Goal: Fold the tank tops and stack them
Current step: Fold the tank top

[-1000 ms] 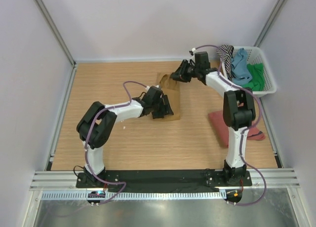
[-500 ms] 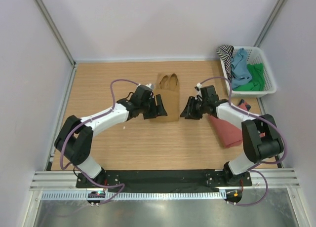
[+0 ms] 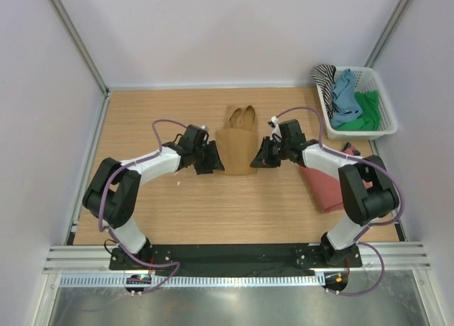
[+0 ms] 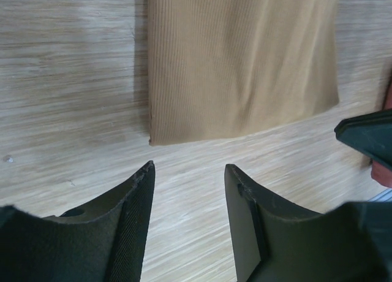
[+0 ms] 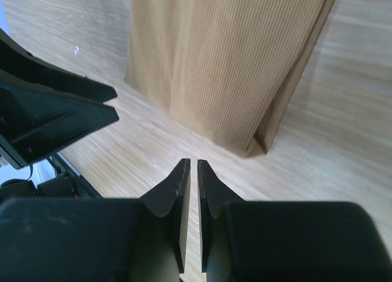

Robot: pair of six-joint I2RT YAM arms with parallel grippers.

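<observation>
Wood table [image 3: 156,212]; white basket [image 3: 384,103] holds striped top [image 3: 325,76], blue top [image 3: 345,92], green top [image 3: 367,108].

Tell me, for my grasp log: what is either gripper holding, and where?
Nothing: left gripper and right gripper are empty, flanking the folded ochre tank top.
</observation>
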